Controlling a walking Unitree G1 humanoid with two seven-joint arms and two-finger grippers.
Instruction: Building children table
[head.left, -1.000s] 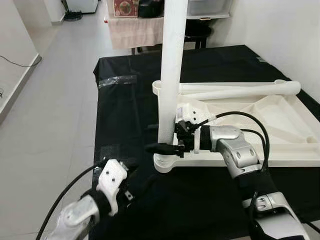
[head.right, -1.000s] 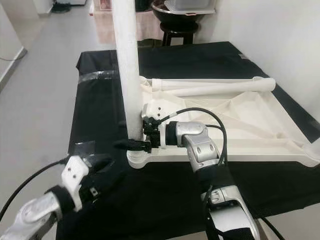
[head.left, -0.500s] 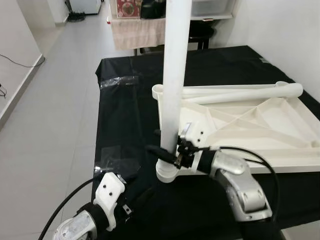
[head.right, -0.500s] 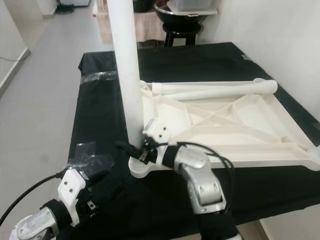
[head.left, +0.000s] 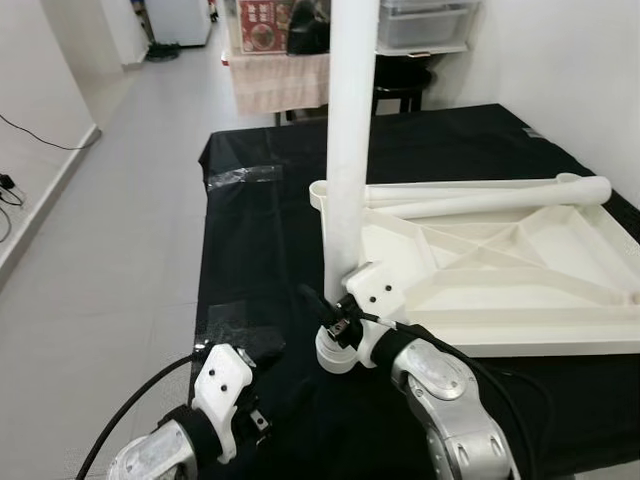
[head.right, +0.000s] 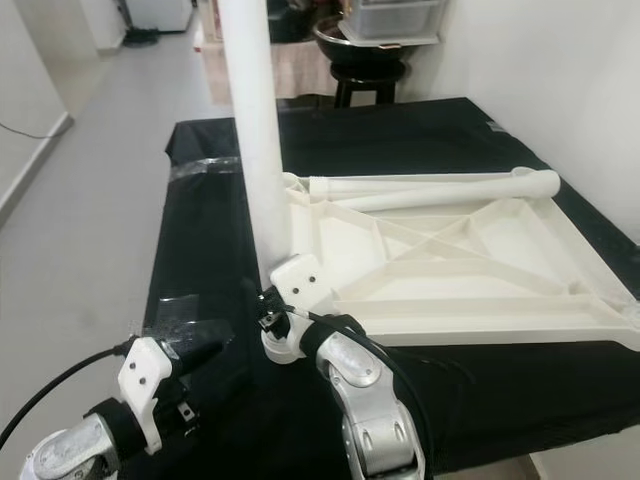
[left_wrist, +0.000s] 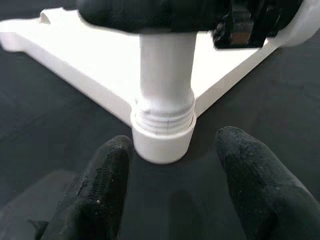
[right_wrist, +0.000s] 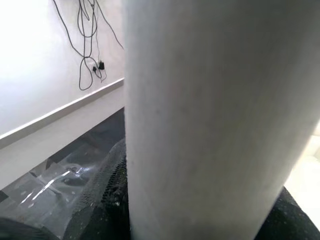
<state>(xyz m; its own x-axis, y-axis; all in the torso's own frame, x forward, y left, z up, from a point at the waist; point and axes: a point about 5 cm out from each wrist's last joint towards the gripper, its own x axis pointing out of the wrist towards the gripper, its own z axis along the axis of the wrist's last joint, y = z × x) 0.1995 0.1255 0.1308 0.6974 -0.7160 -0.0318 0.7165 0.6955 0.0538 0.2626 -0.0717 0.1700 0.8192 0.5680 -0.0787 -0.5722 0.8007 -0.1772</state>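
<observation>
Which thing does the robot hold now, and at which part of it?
The right gripper grips the upright white table leg near its lower end, just above the corner socket. The left gripper is open, holding nothing.

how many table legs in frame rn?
3. One table leg upright in the near-left corner socket of the tabletop, right gripper at its base. Two lying legs along the tabletop's far edge.

Right end effector (head.left: 333, 318) around upright leg (head.left: 350, 140)

Silver arms, blk claws, blk cables
</observation>
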